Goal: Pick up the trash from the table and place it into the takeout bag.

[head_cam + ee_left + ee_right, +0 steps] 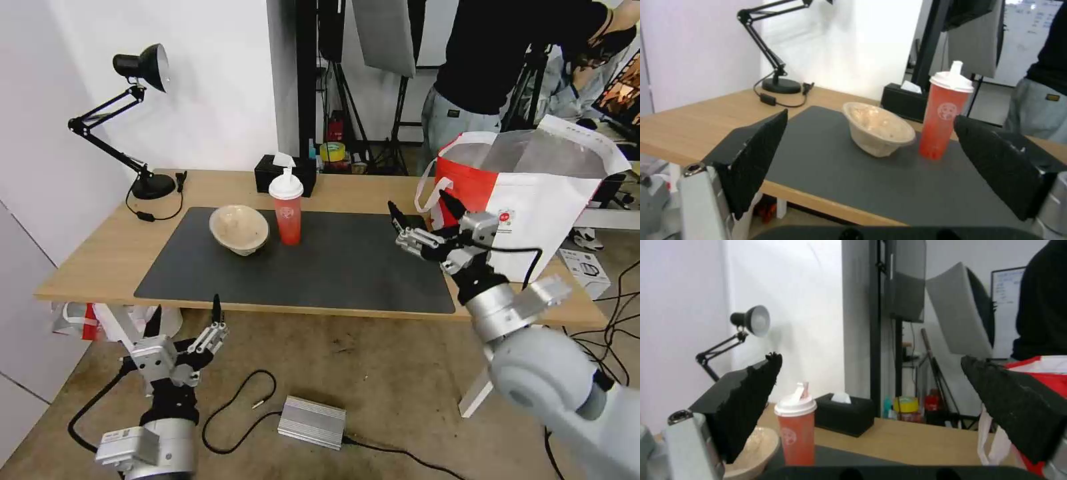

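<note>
A beige bowl lies tilted on the dark mat of the table. A red cup with a white lid stands just to its right. The takeout bag stands open at the table's right end, its foil lining showing. My right gripper hovers open and empty over the mat's right side, just left of the bag. My left gripper is open and empty in front of the table's front edge. The left wrist view faces the bowl and cup. The right wrist view has the cup and the bag's edge.
A black desk lamp with its cable stands at the table's back left. Behind the cup is a black tissue box. A person stands behind the bag. On the floor lie a silver box and cables; a red-and-white plastic bag hangs under the table.
</note>
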